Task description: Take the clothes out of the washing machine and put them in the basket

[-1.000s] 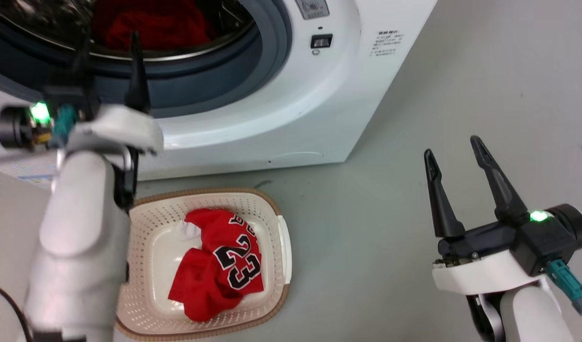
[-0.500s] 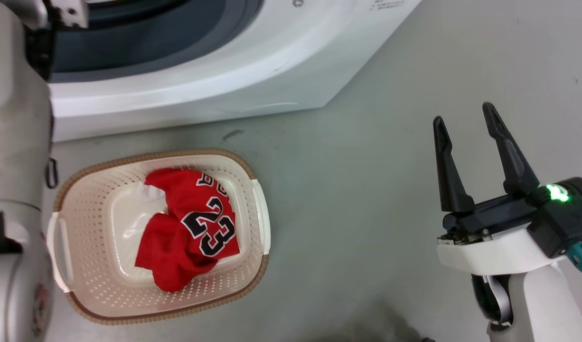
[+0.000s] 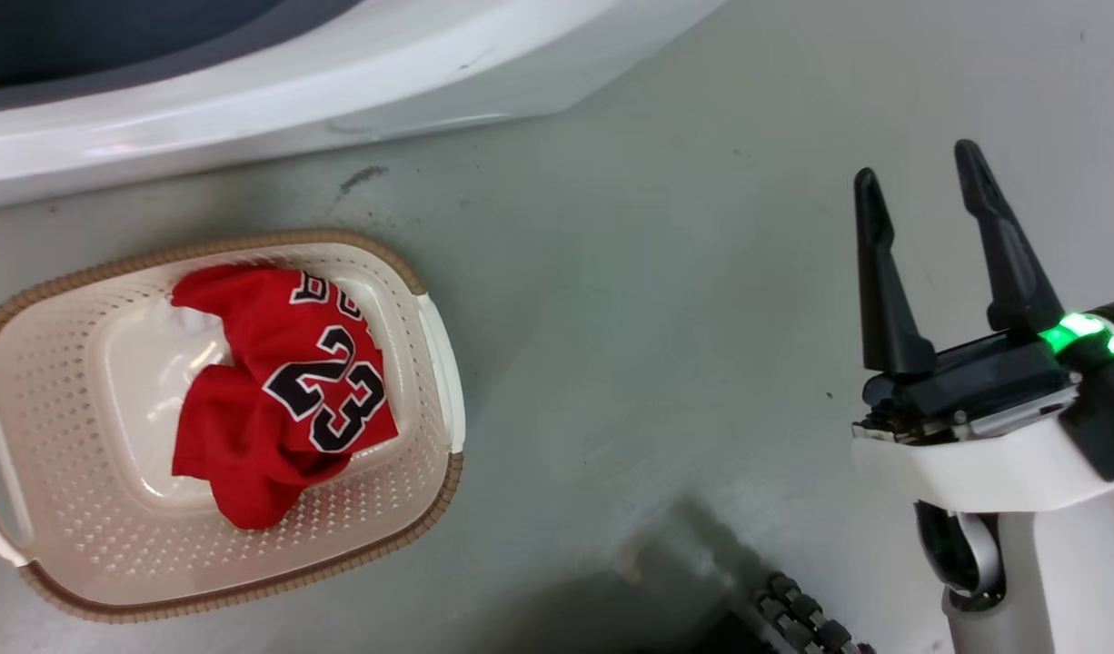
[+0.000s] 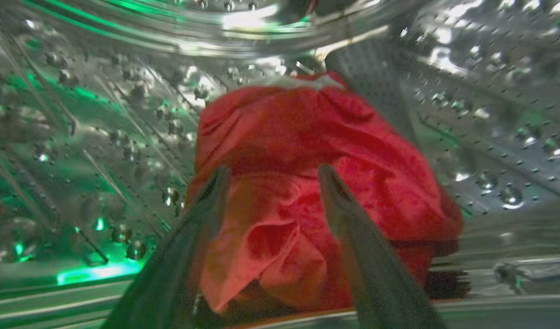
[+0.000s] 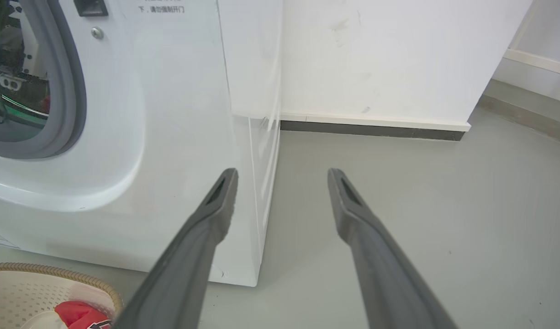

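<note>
red garment point(image 4: 307, 132) in drum point(image 4: 79, 137), jersey point(image 3: 239, 436) in basket point(image 3: 66, 518)

R gripper point(image 3: 916, 163): two long dark tapered fingers point(image 3: 884, 300), blk base point(image 3: 966, 386) (green LED point(image 3: 1079, 327)), white wrist shell point(image 3: 975, 463).

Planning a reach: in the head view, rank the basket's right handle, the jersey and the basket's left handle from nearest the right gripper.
1. right handle of the basket, facing the right gripper.
2. jersey, mid-basket.
3. left handle, far left edge.
</note>
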You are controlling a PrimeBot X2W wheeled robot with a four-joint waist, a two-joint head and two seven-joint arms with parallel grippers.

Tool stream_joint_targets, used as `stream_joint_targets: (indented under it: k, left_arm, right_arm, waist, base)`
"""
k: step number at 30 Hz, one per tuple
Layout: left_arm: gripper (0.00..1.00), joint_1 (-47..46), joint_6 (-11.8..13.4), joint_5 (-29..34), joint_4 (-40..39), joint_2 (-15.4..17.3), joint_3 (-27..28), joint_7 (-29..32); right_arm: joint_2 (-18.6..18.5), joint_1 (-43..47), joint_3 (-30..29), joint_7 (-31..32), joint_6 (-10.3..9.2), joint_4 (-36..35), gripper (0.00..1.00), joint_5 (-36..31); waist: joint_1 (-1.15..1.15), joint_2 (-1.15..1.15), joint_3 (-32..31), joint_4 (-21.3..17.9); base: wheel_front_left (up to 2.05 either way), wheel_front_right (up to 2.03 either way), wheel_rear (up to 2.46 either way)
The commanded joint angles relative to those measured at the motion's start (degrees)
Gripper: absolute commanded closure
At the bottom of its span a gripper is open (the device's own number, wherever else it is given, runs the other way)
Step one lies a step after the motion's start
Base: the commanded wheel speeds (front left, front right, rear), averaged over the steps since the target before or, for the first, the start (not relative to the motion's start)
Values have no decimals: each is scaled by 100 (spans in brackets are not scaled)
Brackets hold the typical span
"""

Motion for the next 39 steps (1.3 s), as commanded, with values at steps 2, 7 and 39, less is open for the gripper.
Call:
stream_joint_targets:
  k: [2,7,39]
  left_arm:
    - [0,-187,33,10,98,30,-30,221]
    - [0,-275,123,79,222,172,-133,433]
    - [100,134,94,-294,268,-66,-331,-1328]
  right_arm:
    - [8,-62,-87,-12,-4,-94,0,85]
    - [8,-47,-103,-12,-4,-209,0,203]
    - [9,112,-100,-12,-4,-1,0,-15]
  waist:
    - [-1,0,254,-79]
    - [-1,0,423,-111]
    - [-1,0,-277,69]
  base:
    - [0,0,0]
    - [0,0,0]
    - [0,0,0]
